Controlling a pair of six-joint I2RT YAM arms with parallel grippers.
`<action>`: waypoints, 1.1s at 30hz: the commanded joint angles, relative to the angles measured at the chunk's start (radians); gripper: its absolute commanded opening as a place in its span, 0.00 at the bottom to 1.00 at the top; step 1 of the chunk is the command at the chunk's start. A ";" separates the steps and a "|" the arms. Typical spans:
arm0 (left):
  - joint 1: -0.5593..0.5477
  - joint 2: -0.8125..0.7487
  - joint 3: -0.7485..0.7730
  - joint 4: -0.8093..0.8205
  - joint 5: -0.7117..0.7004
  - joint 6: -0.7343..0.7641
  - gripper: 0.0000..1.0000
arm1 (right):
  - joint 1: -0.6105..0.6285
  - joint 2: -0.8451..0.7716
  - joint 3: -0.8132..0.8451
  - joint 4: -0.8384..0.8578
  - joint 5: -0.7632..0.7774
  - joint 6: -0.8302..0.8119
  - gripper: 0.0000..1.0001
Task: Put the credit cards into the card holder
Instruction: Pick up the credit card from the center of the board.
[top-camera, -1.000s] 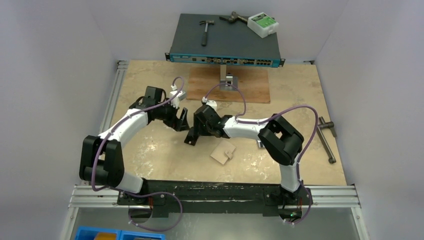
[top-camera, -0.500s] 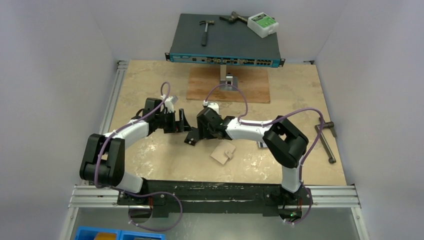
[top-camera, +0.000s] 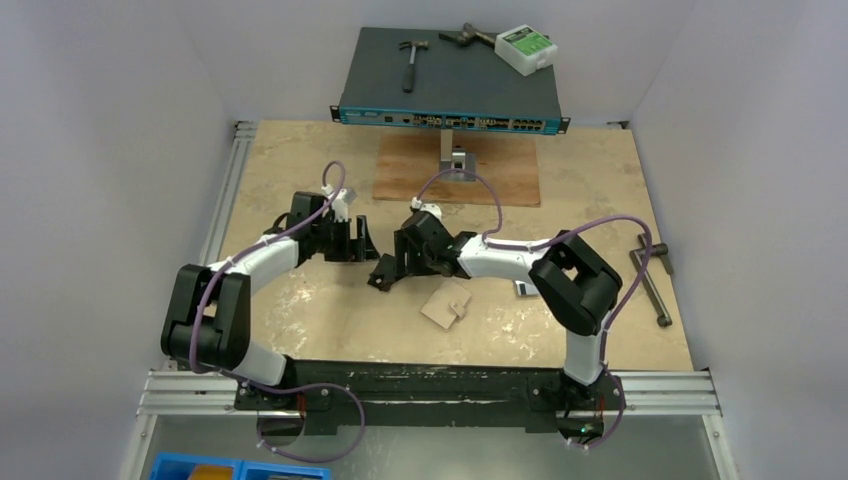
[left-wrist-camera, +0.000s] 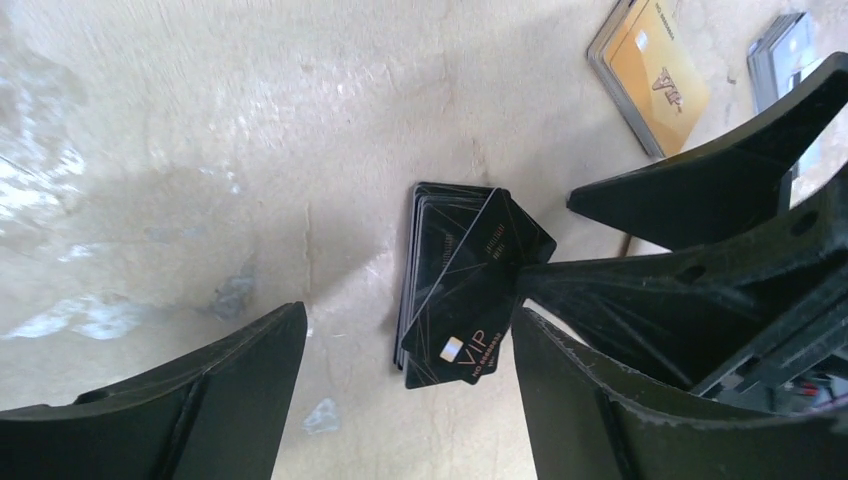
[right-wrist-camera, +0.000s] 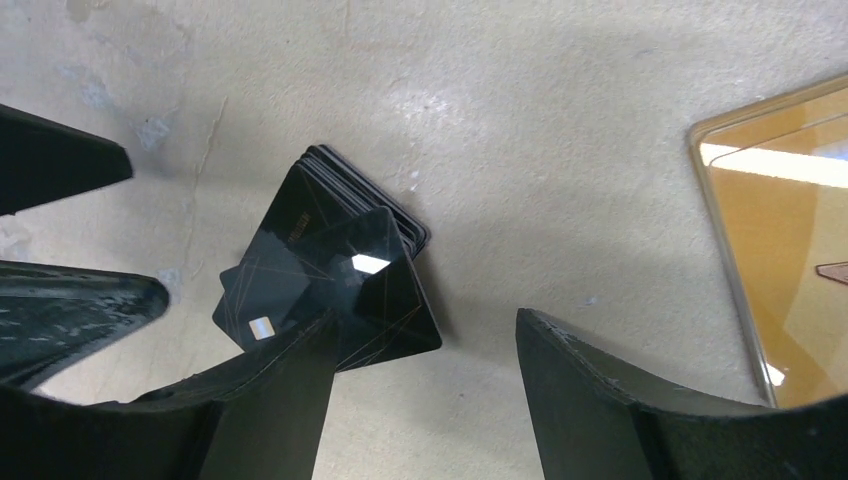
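Observation:
A stack of black credit cards (left-wrist-camera: 455, 285) lies on the table, its top card (right-wrist-camera: 375, 290) skewed and marked VIP. My left gripper (left-wrist-camera: 405, 320) is open and straddles the stack's near end without gripping it. My right gripper (right-wrist-camera: 428, 325) is open too, its left finger (right-wrist-camera: 290, 390) resting against the top card's edge. In the top view the two grippers, left (top-camera: 358, 238) and right (top-camera: 383, 275), nearly meet and partly hide the stack. The beige card holder (top-camera: 447, 305) lies just to their right. An orange-yellow card (left-wrist-camera: 655, 80) shows inside a grey rim, with a silver-grey card (left-wrist-camera: 785, 50) beyond.
A wooden board (top-camera: 458, 172) with a small metal stand lies at the back, in front of a network switch (top-camera: 450, 90) carrying a hammer and a white box. Metal tools (top-camera: 652, 275) lie near the right edge. A blue bin (top-camera: 235, 468) sits below the front rail.
My left gripper has turned and moved down, close to the right gripper over the black cards. The right arm has shifted only slightly.

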 joint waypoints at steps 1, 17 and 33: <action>-0.022 -0.073 0.103 -0.083 -0.064 0.145 0.73 | -0.035 -0.034 -0.047 0.018 -0.028 0.030 0.65; -0.069 0.089 0.322 -0.435 -0.021 0.806 0.73 | -0.120 -0.016 -0.191 0.250 -0.293 0.140 0.59; -0.185 0.082 0.232 -0.268 -0.251 0.862 0.73 | -0.200 0.060 -0.298 0.437 -0.533 0.214 0.50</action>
